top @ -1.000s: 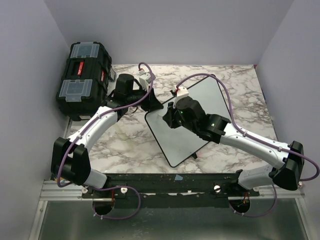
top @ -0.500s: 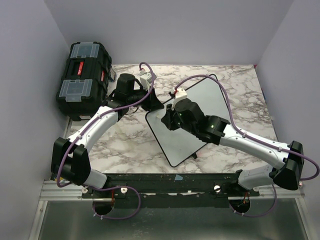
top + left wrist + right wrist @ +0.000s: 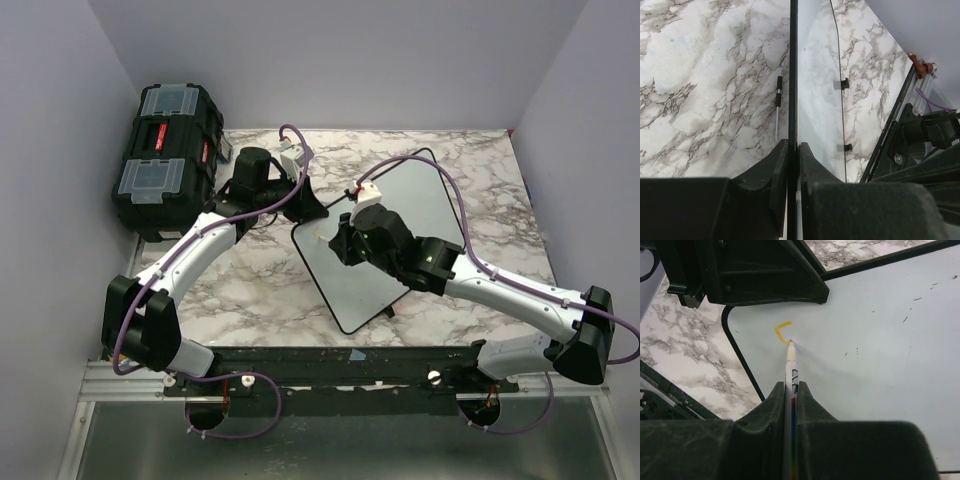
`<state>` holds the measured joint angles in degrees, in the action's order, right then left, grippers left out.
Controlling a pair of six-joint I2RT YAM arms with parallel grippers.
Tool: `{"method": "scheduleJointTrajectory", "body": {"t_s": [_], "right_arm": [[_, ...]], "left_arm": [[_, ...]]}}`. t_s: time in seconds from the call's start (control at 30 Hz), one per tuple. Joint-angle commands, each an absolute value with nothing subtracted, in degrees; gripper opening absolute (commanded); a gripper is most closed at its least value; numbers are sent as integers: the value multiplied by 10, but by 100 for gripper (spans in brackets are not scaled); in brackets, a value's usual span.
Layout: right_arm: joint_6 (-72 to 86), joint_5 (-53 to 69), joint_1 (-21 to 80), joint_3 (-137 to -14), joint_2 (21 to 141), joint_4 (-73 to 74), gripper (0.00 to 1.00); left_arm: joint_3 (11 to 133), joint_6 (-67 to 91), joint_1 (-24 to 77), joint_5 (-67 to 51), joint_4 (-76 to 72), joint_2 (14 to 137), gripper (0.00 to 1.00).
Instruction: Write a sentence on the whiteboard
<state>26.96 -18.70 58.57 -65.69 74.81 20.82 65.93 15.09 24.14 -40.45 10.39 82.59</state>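
Note:
The whiteboard (image 3: 420,195) lies at an angle on the marble table, white with a thin black rim. My left gripper (image 3: 308,211) is shut on its far-left rim; in the left wrist view the rim (image 3: 793,75) runs edge-on between the fingers of the left gripper (image 3: 793,146). My right gripper (image 3: 341,243) hovers over the board's left corner, shut on a white marker (image 3: 791,371). The marker's tip touches the board (image 3: 880,340) at the end of a short yellow-orange hooked stroke (image 3: 781,331), the only part of the sentence that shows.
A black toolbox (image 3: 165,160) stands at the back left, just behind the left arm. A thin white stick with a black end (image 3: 778,107) lies on the table beside the board's rim. Lilac walls close in the table on three sides.
My right gripper has slid a little toward the near side with the marker on the board's left corner. The left gripper and the board have stayed in place.

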Motion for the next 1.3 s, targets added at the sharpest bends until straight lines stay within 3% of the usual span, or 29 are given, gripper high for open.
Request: {"method": "scheduleJointTrajectory", "body": {"t_s": [0.0, 0.77, 1.27], "right_arm": [[275, -231, 589, -649, 744, 233, 1], [259, -139, 590, -658, 753, 268, 1], [240, -142, 590, -695, 751, 202, 1]], "left_arm": [[678, 145, 258, -417, 104, 800, 0], [682, 145, 262, -406, 109, 795, 0], [684, 142, 264, -402, 111, 798, 0]]}}
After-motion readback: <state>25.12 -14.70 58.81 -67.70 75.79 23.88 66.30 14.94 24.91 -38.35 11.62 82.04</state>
